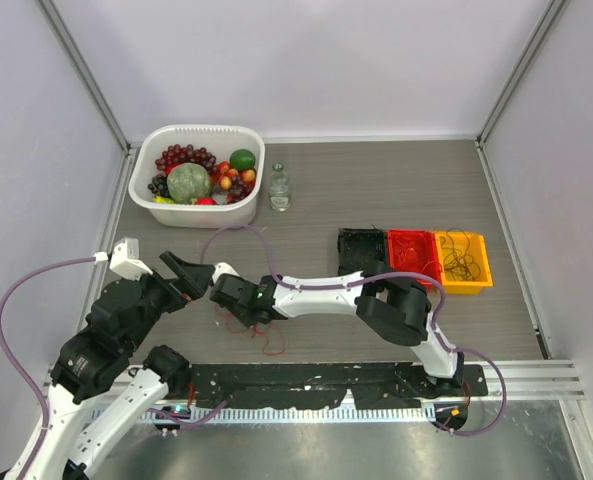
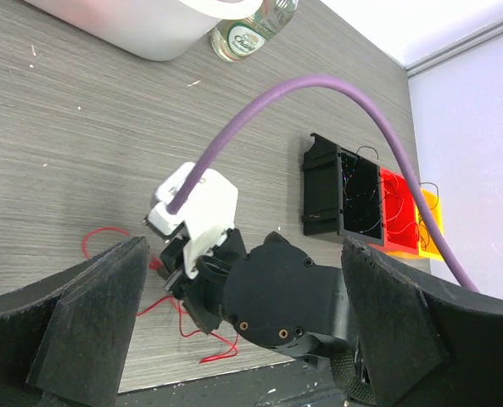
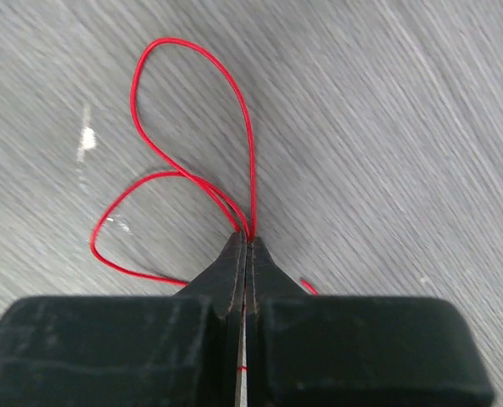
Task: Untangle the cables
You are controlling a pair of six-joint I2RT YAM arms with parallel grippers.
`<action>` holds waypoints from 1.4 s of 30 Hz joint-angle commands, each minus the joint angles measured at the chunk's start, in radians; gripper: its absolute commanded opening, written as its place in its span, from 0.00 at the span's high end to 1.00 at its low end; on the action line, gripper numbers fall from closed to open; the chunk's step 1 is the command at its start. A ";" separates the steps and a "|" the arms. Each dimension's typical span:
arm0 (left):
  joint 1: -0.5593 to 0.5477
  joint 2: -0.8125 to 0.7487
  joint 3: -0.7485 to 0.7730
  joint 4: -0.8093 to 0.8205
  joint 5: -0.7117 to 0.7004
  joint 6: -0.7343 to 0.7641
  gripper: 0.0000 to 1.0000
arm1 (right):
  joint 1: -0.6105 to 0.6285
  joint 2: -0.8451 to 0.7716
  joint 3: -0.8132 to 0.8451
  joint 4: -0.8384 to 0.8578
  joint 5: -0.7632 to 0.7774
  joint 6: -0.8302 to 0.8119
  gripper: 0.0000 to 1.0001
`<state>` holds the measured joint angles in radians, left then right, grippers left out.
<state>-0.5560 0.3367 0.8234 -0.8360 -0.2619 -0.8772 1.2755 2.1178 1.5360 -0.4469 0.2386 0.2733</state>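
Note:
Thin red cables (image 1: 261,335) lie loose on the table in front of the arms, seen as loops (image 3: 192,110) in the right wrist view and as strands (image 2: 192,332) in the left wrist view. My right gripper (image 3: 247,242) is down at the table (image 1: 228,308) and shut on the red cable, whose strands run out from between its tips. My left gripper (image 1: 198,283) hovers open just to the left of it. Its wide-spread fingers (image 2: 98,314) frame the right wrist, with nothing between them. More thin dark cables (image 1: 463,258) lie in the yellow bin.
A black bin (image 1: 361,250), a red bin (image 1: 413,250) and a yellow bin (image 1: 481,272) stand in a row at the right. A white basket (image 1: 141,185) of fruit and a small bottle (image 1: 279,188) stand at the back. A lilac hose (image 2: 319,93) arches over the right wrist.

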 commanded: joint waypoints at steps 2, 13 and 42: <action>0.004 0.002 0.011 0.015 -0.014 0.020 0.01 | -0.036 -0.166 -0.106 0.043 0.125 0.055 0.99; 0.004 -0.024 0.005 0.017 -0.036 0.026 0.01 | -0.301 -0.690 -0.335 0.211 0.065 0.196 0.99; 0.004 0.002 -0.015 0.055 0.010 0.040 0.00 | -0.697 -1.079 -0.562 -0.232 0.830 0.219 0.99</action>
<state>-0.5560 0.3172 0.8154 -0.8288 -0.2653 -0.8543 0.5766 1.0847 1.0103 -0.6235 0.9470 0.4133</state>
